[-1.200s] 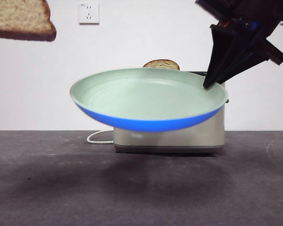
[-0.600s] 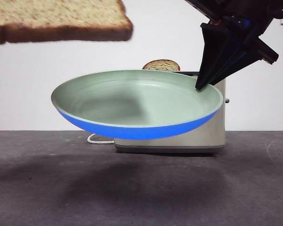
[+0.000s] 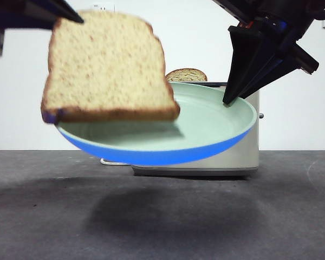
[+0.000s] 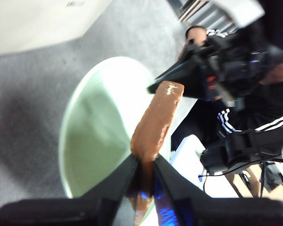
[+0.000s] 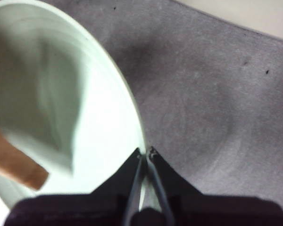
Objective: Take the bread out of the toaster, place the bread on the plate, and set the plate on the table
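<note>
Front view: my left gripper (image 3: 70, 16) clamps bread (image 3: 105, 67) above plate (image 3: 216, 122); toaster (image 3: 244, 154) behind, table (image 3: 162, 216) below.
Left wrist: bread pinched between jaws, not yet released.
Right wrist: right gripper (image 5: 146, 153) pinches plate rim; placing on table remains.

brown bread (image 3: 105, 65) tilted above airborne mint plate (image 3: 216, 122); cream toaster (image 3: 244, 154) behind, on table (image 3: 162, 216).
</note>
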Robot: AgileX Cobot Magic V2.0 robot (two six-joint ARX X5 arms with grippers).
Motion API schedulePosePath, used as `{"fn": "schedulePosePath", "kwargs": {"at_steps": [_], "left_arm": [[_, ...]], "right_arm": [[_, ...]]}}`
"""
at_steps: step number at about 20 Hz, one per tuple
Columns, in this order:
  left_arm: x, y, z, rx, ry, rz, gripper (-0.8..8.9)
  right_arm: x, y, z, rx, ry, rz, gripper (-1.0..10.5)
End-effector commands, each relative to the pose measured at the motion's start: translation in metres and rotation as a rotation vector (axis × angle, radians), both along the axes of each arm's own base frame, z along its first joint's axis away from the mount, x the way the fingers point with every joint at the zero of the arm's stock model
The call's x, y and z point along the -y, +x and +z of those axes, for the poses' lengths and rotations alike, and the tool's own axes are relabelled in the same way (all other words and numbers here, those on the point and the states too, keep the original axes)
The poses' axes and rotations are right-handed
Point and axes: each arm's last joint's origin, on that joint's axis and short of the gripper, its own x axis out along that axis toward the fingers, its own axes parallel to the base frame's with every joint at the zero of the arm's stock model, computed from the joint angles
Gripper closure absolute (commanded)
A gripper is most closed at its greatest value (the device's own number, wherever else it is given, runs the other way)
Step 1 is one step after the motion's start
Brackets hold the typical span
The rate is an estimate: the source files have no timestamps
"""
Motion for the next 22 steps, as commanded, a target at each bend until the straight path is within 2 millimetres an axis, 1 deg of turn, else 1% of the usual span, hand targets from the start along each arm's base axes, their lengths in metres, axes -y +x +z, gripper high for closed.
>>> {"fn": "schedulePosePath", "kwargs": {"at_steps": [1,6,9,12,14,15,16,17,18,22], "left_arm": [[0.004,0.009,-0.009,-0.014,-0.014,-0.040,8.22],[0.018,0.023,-0.026,-0.048,0.001,-0.073,8.22],[0.029,0.031,-0.039,-0.069,0.036,-0.084,8.22],[0.037,0.034,-0.048,-0.057,0.147,-0.015,8.16],[0.040,0.034,-0.049,-0.036,0.199,0.022,8.11],[0.040,0.035,-0.049,-0.025,0.228,0.045,7.64],[0.041,0.034,-0.050,-0.020,0.250,0.062,6.30],[0.042,0.034,-0.050,-0.017,0.255,0.062,4.58],[0.043,0.033,-0.050,-0.017,0.255,0.055,3.79],[0.048,0.030,-0.049,-0.021,0.252,0.029,3.73]], "right_arm": [[-0.001,0.000,-0.003,-0.008,0.005,-0.003,9.6],[-0.002,0.001,-0.003,0.000,0.011,-0.003,9.6],[-0.005,0.003,-0.007,-0.017,0.004,0.000,9.6],[-0.010,0.004,-0.013,-0.036,-0.009,0.013,9.6],[-0.013,0.004,-0.015,-0.051,0.002,0.033,9.6],[-0.015,0.002,-0.015,-0.054,0.004,0.042,9.6],[-0.016,0.002,-0.015,-0.053,0.003,0.047,9.6],[-0.017,0.001,-0.015,-0.054,0.003,0.052,9.6],[-0.017,0.000,-0.015,-0.054,0.004,0.053,9.6],[-0.018,0.000,-0.015,-0.058,0.003,0.053,9.6]]}}
